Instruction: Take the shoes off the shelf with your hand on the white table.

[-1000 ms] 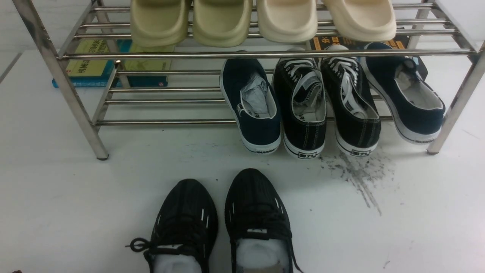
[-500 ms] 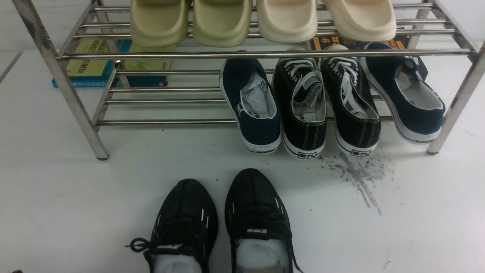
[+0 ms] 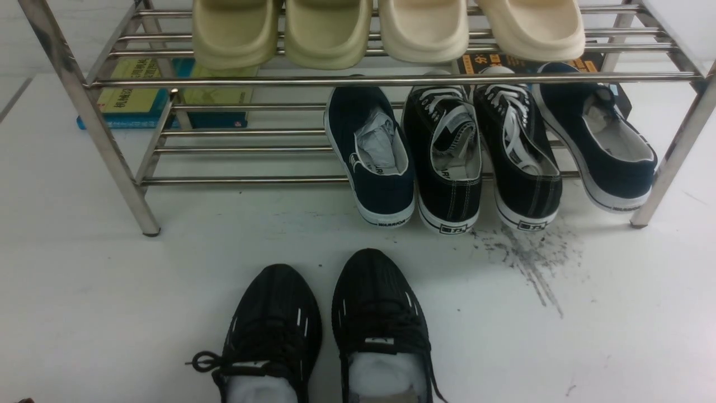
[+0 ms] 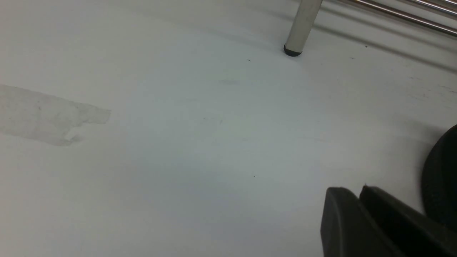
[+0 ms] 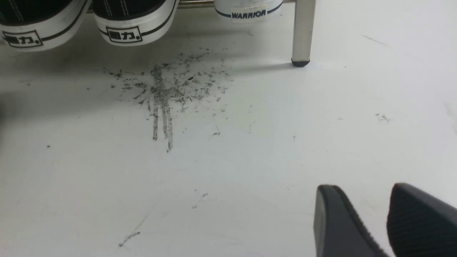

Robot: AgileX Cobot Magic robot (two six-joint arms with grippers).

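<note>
The shoes (image 3: 324, 330) stand side by side on the table (image 3: 615, 336) before the shelf (image 3: 391, 78), likely light, soft-knit, paper-stuffed, best pinched at the firmer heel collar; left gripper (image 4: 360, 200) nearly closed and empty, right gripper (image 5: 360, 200) slightly apart, empty.

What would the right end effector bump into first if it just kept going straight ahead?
Probably nothing soon: the right end effector points across the bare white table. Farther along that line stands the shelf leg beside a navy sneaker, though depth is hard to judge.
</note>
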